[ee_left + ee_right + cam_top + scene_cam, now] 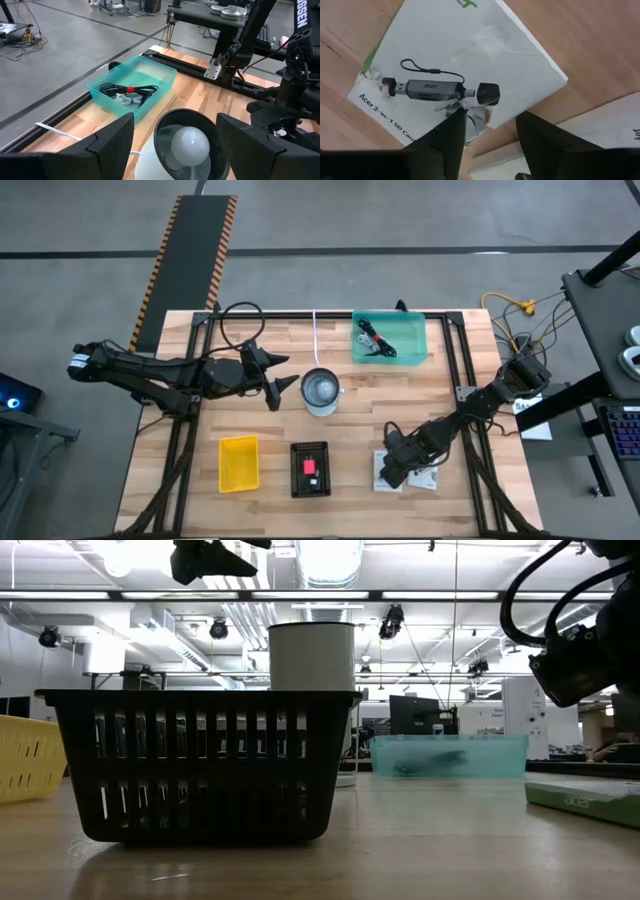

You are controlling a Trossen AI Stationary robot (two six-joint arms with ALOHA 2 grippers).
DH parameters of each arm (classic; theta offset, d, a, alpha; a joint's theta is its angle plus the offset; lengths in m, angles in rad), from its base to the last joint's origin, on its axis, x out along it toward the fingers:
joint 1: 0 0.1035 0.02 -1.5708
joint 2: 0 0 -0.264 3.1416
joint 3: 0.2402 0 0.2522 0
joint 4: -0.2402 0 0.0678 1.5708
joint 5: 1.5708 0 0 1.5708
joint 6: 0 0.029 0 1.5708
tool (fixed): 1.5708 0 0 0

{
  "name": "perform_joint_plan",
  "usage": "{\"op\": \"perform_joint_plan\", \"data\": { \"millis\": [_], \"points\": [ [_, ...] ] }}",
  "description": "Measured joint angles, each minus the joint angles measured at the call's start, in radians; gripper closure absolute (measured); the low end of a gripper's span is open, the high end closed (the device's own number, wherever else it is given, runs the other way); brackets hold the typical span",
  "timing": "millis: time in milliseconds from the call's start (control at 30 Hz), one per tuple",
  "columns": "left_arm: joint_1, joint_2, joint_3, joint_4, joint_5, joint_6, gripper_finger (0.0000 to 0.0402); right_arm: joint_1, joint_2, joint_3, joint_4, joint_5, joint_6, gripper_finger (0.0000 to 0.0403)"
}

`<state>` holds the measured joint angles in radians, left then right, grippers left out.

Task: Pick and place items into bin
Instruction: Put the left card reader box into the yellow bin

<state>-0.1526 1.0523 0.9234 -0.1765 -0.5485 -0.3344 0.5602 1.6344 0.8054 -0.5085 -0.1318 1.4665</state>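
Note:
Two white printed packets (pixel 405 475) lie flat on the table near its front right. In the right wrist view the nearer packet (pixel 465 55) shows a picture of a card reader, and a corner of the second packet (pixel 615 125) lies beside it. My right gripper (pixel 490 132) points down over the nearer packet's edge, open, with one finger over the packet and one beyond the edge. My left gripper (pixel 278 385) hangs open in the air just left of the round lamp. The teal bin (pixel 388 338) at the far side holds coiled black and white cables (pixel 127 93). My right gripper's fingers (pixel 451 131) stand astride the nearer packet's edge (pixel 492 127) from above; whether they touch the packet I cannot tell. The packet lies flat on the wood.
A yellow tray (pixel 238 462) and a black basket (pixel 310 469) holding a small pink-red thing stand along the front edge. The lamp (pixel 182 142) sits mid-table, just to the right of my left gripper. Black frame rails (pixel 470 380) run along the table's sides.

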Motion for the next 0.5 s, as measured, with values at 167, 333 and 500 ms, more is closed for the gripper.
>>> {"op": "perform_joint_plan", "data": {
  "millis": [167, 333, 500],
  "points": [
    [0.000, 0.000, 0.000, 0.001, 0.000, 0.000, 0.0136, 0.000, 0.000, -0.003, -0.008, -0.001, -0.005, 0.0289],
    [0.000, 0.000, 0.000, 0.001, 0.000, -0.001, 0.0136, -0.001, 0.002, -0.005, -0.005, -0.012, -0.025, 0.0353],
    [0.000, 0.000, -0.001, 0.001, 0.000, -0.001, 0.0136, -0.002, 0.002, -0.005, -0.006, -0.014, -0.030, 0.0388]
  ]
}}
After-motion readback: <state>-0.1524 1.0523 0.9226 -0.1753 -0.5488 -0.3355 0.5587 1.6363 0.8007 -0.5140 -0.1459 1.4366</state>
